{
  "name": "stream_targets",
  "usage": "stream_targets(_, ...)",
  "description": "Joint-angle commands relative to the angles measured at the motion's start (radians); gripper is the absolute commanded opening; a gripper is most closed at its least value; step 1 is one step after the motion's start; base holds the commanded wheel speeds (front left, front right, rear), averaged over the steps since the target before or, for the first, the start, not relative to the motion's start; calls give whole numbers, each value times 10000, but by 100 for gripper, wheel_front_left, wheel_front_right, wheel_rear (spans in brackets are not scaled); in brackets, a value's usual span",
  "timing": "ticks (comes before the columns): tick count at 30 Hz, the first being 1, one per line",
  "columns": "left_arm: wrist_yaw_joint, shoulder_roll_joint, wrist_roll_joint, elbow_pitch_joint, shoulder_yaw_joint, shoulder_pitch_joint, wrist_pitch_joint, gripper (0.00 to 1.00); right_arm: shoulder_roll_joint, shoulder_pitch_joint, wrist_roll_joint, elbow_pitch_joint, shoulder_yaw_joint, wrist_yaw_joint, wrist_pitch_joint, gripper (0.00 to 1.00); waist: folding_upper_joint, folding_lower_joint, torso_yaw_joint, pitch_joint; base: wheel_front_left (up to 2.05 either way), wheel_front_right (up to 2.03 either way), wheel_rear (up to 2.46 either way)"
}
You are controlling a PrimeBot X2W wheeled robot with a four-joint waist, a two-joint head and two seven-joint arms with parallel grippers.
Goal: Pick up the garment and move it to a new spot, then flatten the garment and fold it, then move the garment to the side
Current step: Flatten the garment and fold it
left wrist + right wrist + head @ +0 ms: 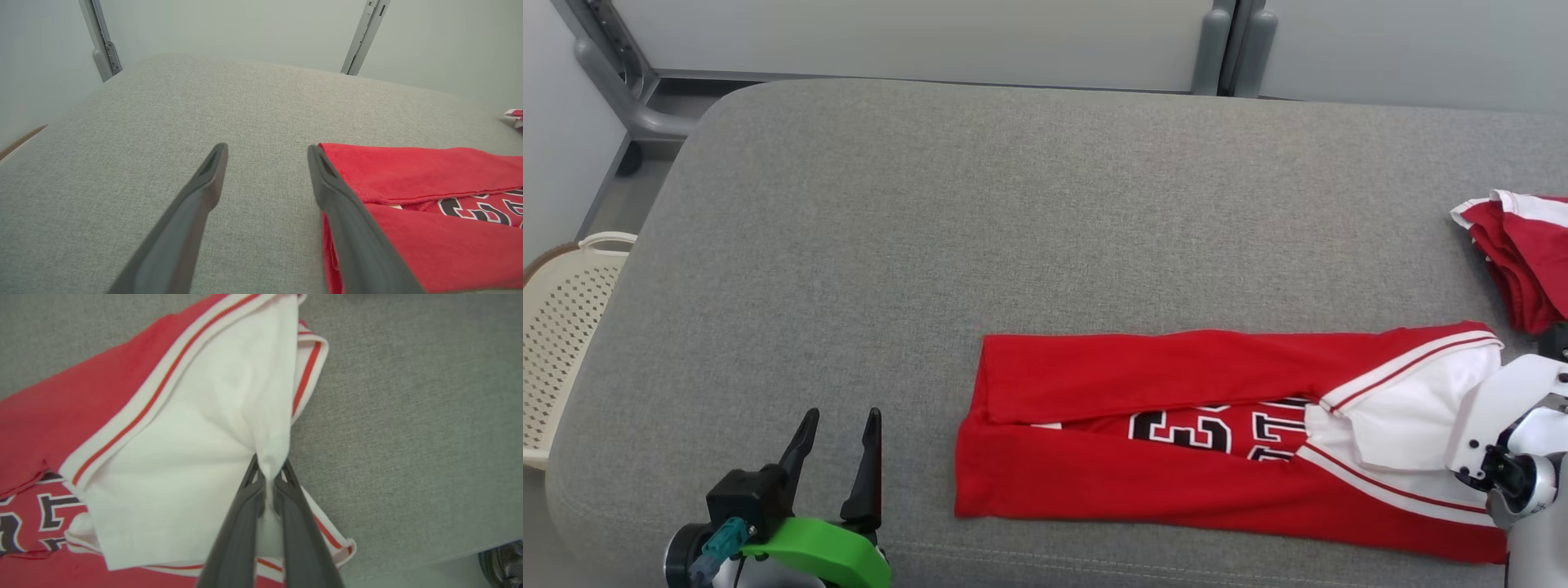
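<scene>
At the far left we see a cream perforated plastic basket point(560, 327), its contents hidden from us. A red cloth jersey with white striped sleeves point(1176, 490) lies folded into a long band on the grey woven cushion point(1013, 245), toward its right front. Our right gripper point(267, 473), pointing down, pinches the white sleeve cloth; our left gripper point(842, 416) hangs spread-fingered beside the hem.

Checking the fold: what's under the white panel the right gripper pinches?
Around the white panel's edges, red jersey fabric, striped trim and part of the black lettering show beneath it. Whatever lies under its middle is covered.
</scene>
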Motion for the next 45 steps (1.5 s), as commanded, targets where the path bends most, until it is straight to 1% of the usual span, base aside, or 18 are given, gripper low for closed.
stream_targets(1, 24, 69, -55, -27, 33, 56, -5, 100, -87, 136, -108, -133, -97, -18, 39, 0, -1, 0, -31, -37, 0, 0, 0)
stream_targets(6, 72, 110, -52, -148, -35, 204, 73, 100, -315, 234, -496, -745, -467, -18, 467, 0, -1, 0, -113, -146, 0, 0, 0)
stream_targets(11, 57, 146, -81, -147, -87, 241, 88, 100, -508, 350, -739, -1201, -703, -18, 645, 0, -1, 0, -162, -248, 0, 0, 0)
stream_targets(15, 25, 159, -113, -102, -129, 271, 77, 100, -505, 399, -862, -1432, -686, -18, 742, 0, -1, 0, -185, -319, 0, 0, 0)
stream_targets(17, 20, 152, -121, -90, -152, 273, 69, 100, -441, 428, -763, -1486, -478, -17, 814, 0, -1, 0, -183, -363, 0, 0, 0)
stream_targets(19, 29, 141, -137, -73, -162, 287, 61, 100, -368, 485, -508, -1538, -196, -17, 956, 0, -1, 0, -187, -404, 0, 0, 0)
stream_targets(20, 43, 131, -151, -59, -182, 306, 59, 100, -323, 577, -263, -1604, 137, -17, 1095, 0, -1, 0, -194, -444, 0, 0, 0)
stream_targets(30, 59, 46, -205, 5, -244, 234, 24, 100, -135, 686, 712, -1954, 2484, -15, 1536, 0, -1, 0, -133, -542, 0, 0, 0)
stream_targets(32, 49, 40, -228, 37, -244, 221, 13, 100, -102, 624, 1052, -1962, 2953, -15, 1603, 0, -1, 0, -113, -555, 0, 0, 0)
stream_targets(33, 49, 40, -228, 37, -244, 221, 13, 100, -102, 624, 1052, -1962, 2953, -15, 1603, 0, -1, 0, -113, -555, 0, 0, 0)
stream_targets(40, -5, -13, -225, 142, -285, 78, -35, 100, -65, 373, 1681, -1826, 4485, -15, 1566, 0, -1, 0, 3, -591, 0, 0, 0)
stream_targets(45, -38, -10, -219, 191, -309, -32, -61, 100, -53, 198, 2315, -1486, 5147, -15, 1321, 0, -1, 0, 112, -590, 0, 0, 0)
